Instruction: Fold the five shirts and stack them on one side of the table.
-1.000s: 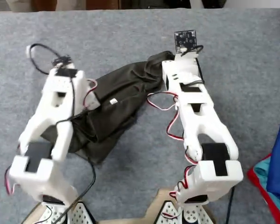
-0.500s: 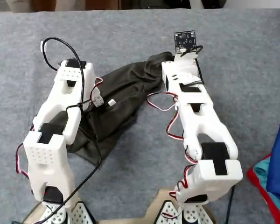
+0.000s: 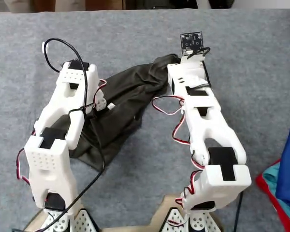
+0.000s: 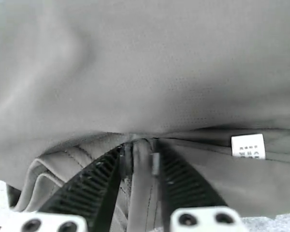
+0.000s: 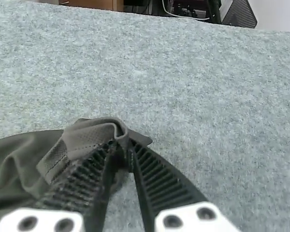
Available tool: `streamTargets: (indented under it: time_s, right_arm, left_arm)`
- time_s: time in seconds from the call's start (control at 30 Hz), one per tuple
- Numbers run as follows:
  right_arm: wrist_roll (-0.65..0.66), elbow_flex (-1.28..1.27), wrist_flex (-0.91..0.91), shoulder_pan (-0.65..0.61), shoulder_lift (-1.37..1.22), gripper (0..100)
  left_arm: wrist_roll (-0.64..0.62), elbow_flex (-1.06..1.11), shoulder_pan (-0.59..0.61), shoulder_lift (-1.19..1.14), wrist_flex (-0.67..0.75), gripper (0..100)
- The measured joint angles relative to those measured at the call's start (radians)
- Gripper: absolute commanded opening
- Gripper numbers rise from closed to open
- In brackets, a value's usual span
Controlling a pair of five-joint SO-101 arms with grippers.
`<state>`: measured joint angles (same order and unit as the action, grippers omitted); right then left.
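Folds of the dark shirt sit clamped in the down-tilted left pincer and right pincer.

Over the last second the left arm has changed its pose: its wrist end has swung a little closer to the right arm, and its lower links have drawn in behind it, so it stands narrower. Most of that happened in the first half second. The white label on the dark shirt has slid slightly away from the right arm, and the cloth edge farthest from the right arm now lies hidden under the left arm
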<state>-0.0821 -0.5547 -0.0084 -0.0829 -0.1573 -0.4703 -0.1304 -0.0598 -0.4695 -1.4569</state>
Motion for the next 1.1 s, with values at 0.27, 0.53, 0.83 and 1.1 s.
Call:
streamTargets:
  time_s: [0.27, 0.53, 0.83, 1.1]
  right_arm:
    - [0.0, 0.0, 0.0, 0.0, 0.0, 0.5]
    - [0.0, 0.0, -0.002, 0.0, 0.0, 0.5]
    - [-0.043, -0.002, 0.086, 0.005, 0.215, 0.5]
    - [-0.057, 0.095, 0.391, 0.005, 0.661, 0.5]
  left_arm:
    - [0.026, -0.071, -0.005, -0.006, -0.002, 2]
    - [0.034, -0.23, -0.005, -0.006, -0.031, 2]
    - [0.129, -0.812, 0.061, -0.006, -0.276, 2]
    - [0.238, -1.091, 0.192, 0.133, -0.292, 2]
